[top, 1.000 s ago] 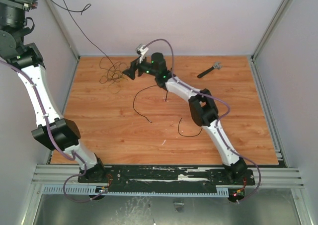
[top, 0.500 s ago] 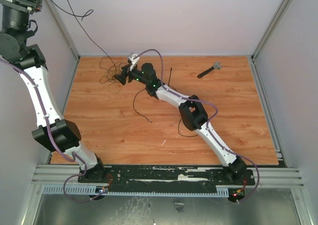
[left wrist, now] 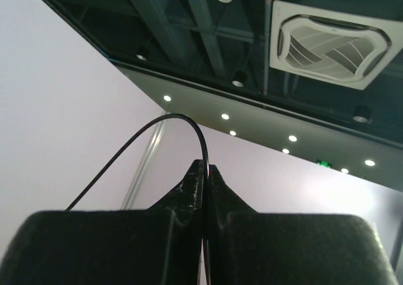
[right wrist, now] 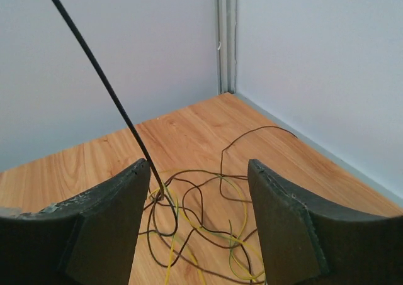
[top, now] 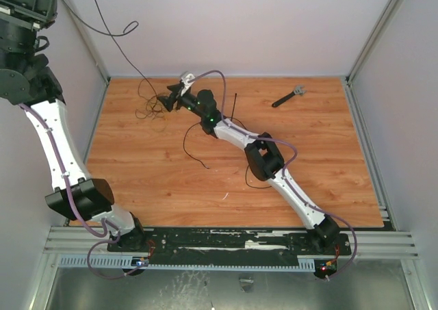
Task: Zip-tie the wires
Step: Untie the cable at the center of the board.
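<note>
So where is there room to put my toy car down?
The right side is bare, from the grey-headed tool down to the near edge. The far left corner is crowded: the wires and the right claw fill it.

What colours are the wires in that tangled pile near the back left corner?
The wires are dark brown-black with some yellow strands, clearest in the right wrist view.

left arm (top: 51, 139) raised | left fingers (left wrist: 187, 194) pinched | right arm (top: 274, 166) outstretched | right fingers (right wrist: 107, 225) apart
</note>
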Tool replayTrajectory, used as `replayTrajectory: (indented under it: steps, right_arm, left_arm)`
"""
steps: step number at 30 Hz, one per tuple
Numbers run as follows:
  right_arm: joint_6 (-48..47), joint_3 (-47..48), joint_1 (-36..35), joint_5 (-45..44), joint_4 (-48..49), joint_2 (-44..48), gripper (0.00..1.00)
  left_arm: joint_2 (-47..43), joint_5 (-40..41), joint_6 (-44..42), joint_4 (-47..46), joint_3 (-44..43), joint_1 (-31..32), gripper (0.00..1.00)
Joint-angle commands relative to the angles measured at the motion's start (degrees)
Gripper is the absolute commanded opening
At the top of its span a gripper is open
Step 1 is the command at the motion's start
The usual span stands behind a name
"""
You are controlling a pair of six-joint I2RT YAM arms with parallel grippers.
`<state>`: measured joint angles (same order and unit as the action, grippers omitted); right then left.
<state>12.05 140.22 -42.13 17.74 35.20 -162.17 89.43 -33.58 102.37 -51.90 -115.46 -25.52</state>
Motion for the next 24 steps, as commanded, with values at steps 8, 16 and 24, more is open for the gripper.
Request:
replayTrajectory:
  steps: [8,16,24]
  right_arm:
    - [-1.1,0.0,-3.2,1.9,5.2,-1.0,0.63]
    - [-2.2,-2.2,-3.5,-0.1,3.9,0.5,0.18]
    - [-3.2,-0.3,-0.6,-3.7,-0.1,7.0,0.0]
  left_arm:
    - [-2.4,-1.2,2.7,-5.4,4.9,1.8,0.0]
    - [-1.6,-1.0,3.6,-6.0,5.0,1.8,0.0]
    - [-2.4,-3.6,3.9,-9.1,10.5,1.8,0.0]
